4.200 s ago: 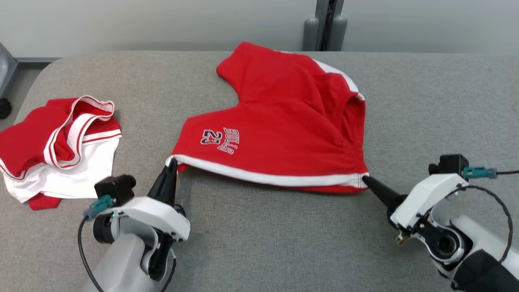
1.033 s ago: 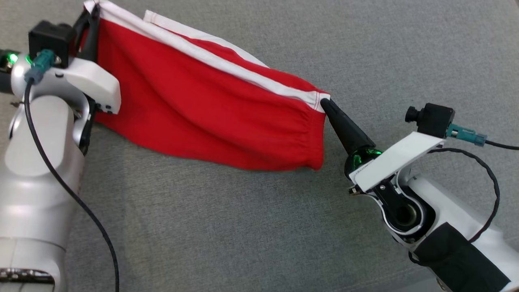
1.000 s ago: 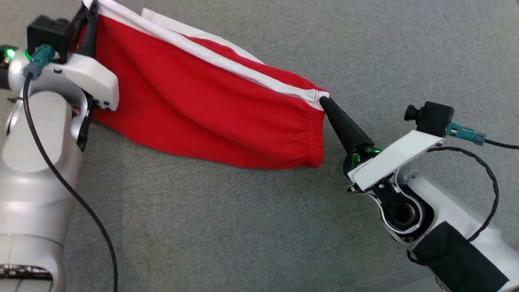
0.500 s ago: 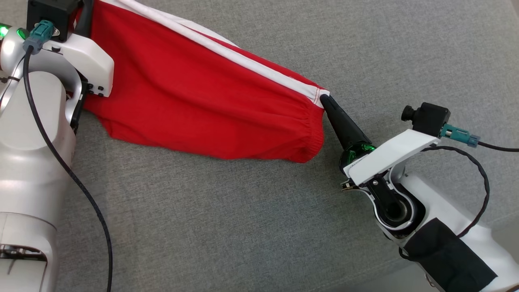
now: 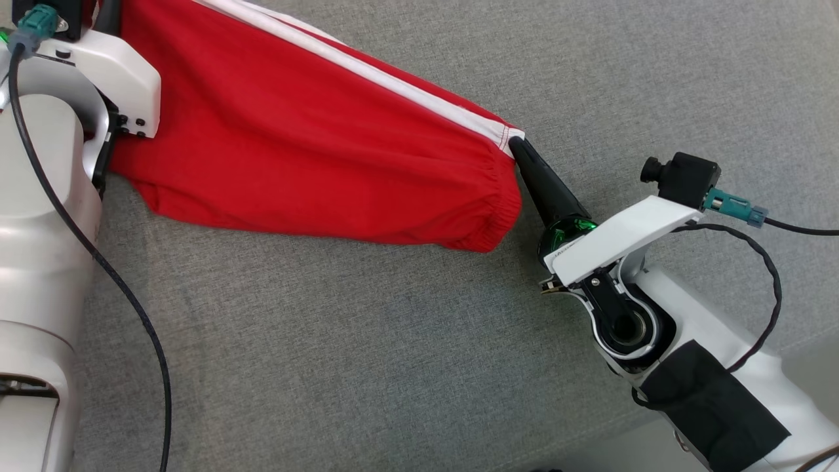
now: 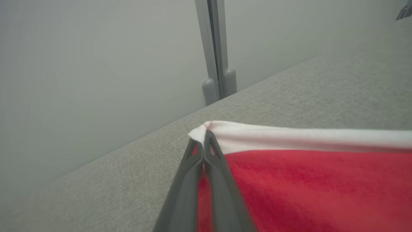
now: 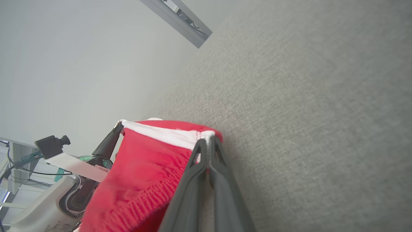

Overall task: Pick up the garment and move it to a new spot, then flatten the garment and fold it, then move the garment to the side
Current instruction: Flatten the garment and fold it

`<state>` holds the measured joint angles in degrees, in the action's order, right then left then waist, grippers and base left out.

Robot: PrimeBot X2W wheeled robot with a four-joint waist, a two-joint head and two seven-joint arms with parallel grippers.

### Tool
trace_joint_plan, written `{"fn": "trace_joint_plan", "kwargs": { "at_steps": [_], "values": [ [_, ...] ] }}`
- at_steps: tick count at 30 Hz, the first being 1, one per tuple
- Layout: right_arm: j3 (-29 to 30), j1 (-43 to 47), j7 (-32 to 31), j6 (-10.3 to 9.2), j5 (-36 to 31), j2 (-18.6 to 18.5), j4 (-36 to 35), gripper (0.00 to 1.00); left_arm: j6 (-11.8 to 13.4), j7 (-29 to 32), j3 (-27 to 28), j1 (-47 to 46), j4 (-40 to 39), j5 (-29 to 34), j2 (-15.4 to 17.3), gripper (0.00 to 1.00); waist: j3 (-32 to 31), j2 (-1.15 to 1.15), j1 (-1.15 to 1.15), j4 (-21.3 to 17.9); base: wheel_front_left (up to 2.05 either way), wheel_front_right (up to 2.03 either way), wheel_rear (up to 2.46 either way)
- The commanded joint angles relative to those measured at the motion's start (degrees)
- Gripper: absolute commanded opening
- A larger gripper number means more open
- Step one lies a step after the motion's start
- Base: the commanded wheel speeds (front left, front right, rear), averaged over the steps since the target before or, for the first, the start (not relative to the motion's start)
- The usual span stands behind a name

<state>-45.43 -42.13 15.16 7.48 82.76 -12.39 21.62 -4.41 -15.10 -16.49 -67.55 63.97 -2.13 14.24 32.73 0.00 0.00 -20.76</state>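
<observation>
1. Garment: red, white band along top edge, gathered hem at right end; stretched from upper left to centre of head view, above grey table.
2. Open table below and right; its near edge cuts the lower right corner; wall past far edge.
3. My left gripper pinches one white-band corner, my right gripper the other; both finger pairs pressed together on cloth.

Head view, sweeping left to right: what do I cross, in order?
First the left arm, then the red garment, then the right tool, shut on the garment's white-edged corner, and last the wrist camera.
</observation>
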Motion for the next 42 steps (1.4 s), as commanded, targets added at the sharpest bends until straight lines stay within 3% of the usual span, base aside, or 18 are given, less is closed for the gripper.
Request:
{"fn": "trace_joint_plan", "kwargs": {
  "at_steps": [1,5,6,7,8,15,21,32,42],
  "values": [
    [-0.48,0.00,-0.06,0.03,0.25,0.48,1.21,0.00,0.62,-0.05,0.00,-0.96,0.74,-0.44,0.76,0.00,0.32,0.00,0.00,-0.18,0.00,0.00,0.00],
    [-0.95,-0.23,-0.05,0.09,1.17,1.22,1.90,0.00,0.82,-0.02,-0.11,-1.65,2.35,-0.68,0.82,0.00,0.74,0.00,0.00,-0.47,0.00,0.00,0.00],
    [-1.02,-0.26,-0.05,0.09,1.40,1.28,2.18,0.33,1.00,-0.01,-0.01,-1.73,2.98,-0.92,0.71,0.21,0.76,0.00,0.00,-0.52,0.00,0.00,0.00],
    [-1.02,-0.31,-0.06,0.09,1.73,1.42,2.45,1.00,1.35,-0.01,0.08,-1.84,3.24,-1.03,0.65,0.60,0.78,0.00,0.00,-0.55,0.00,0.00,0.00],
    [-1.05,-0.40,-0.06,0.09,1.94,1.51,2.66,1.00,1.46,-0.01,0.13,-1.93,3.48,-1.16,0.56,1.00,0.78,0.00,0.00,-0.56,0.00,0.00,0.00],
    [-0.05,-0.06,-0.03,0.10,3.41,1.60,1.65,1.00,2.84,-0.01,0.26,-0.29,4.08,-2.26,-0.55,1.00,-0.46,0.00,0.00,-0.48,0.00,0.00,0.00],
    [2.07,0.82,-0.01,0.09,1.04,-0.10,1.53,1.00,3.48,-0.03,0.96,2.03,-0.84,-3.56,-1.39,1.00,-3.35,0.00,0.00,0.38,0.00,0.00,0.00],
    [8.81,8.23,0.00,0.09,-8.78,-1.30,1.49,1.00,5.65,-0.03,4.27,18.24,-21.93,-5.20,-2.66,1.00,-13.84,0.00,0.00,4.95,0.00,0.00,0.00],
    [10.60,16.25,0.01,0.09,-8.94,-2.01,1.68,1.00,7.58,-0.02,7.62,36.84,-38.84,-4.22,-4.56,1.00,-20.77,0.00,0.00,9.29,0.00,0.00,0.00]
  ]
}}
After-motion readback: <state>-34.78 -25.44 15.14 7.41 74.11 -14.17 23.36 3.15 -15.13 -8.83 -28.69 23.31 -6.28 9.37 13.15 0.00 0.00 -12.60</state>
